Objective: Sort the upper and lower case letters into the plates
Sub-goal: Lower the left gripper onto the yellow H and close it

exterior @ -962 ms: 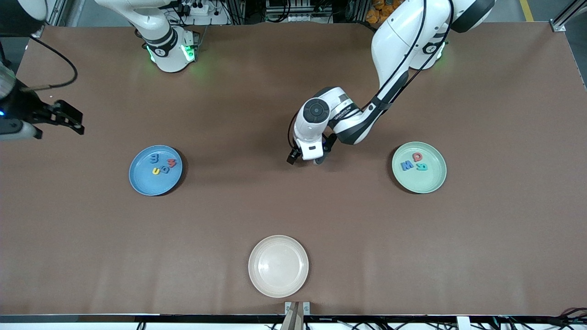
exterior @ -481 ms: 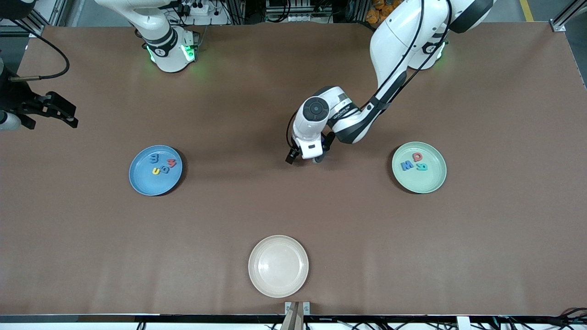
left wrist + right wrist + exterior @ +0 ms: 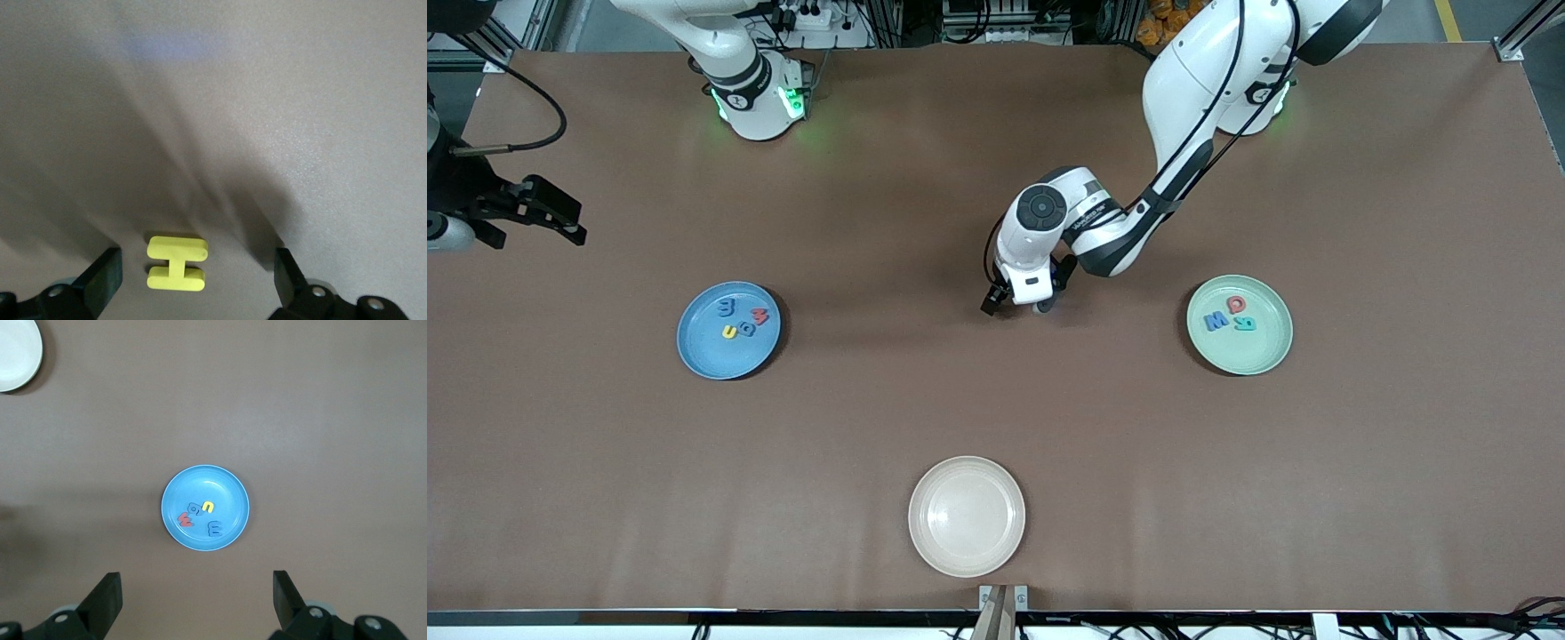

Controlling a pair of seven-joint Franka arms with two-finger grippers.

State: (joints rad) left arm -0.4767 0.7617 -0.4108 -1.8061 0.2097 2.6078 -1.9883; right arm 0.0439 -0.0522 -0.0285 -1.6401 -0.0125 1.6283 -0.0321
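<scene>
A yellow letter H (image 3: pixel 177 265) lies flat on the brown table near its middle. My left gripper (image 3: pixel 197 272) is low over it, open, one finger on each side and neither touching it. In the front view the left hand (image 3: pixel 1024 305) hides the H. The blue plate (image 3: pixel 694 351) toward the right arm's end holds several letters, among them a yellow one (image 3: pixel 730 332) and a red one (image 3: pixel 759 315). The mint green plate (image 3: pixel 1254 356) toward the left arm's end holds a red D (image 3: pixel 1235 304), a blue M (image 3: pixel 1215 321) and a teal letter (image 3: pixel 1245 324). My right gripper (image 3: pixel 560 220) hangs open and empty high at the table's edge.
A cream-beige plate (image 3: pixel 967 516) with nothing in it sits near the table's front edge, nearer to the front camera than the left hand. The right wrist view looks down on the blue plate (image 3: pixel 233 487) and a part of the cream plate (image 3: pixel 17 353).
The left hand has settled slightly over the yellow H. The right gripper has shifted a little along the table's edge.
</scene>
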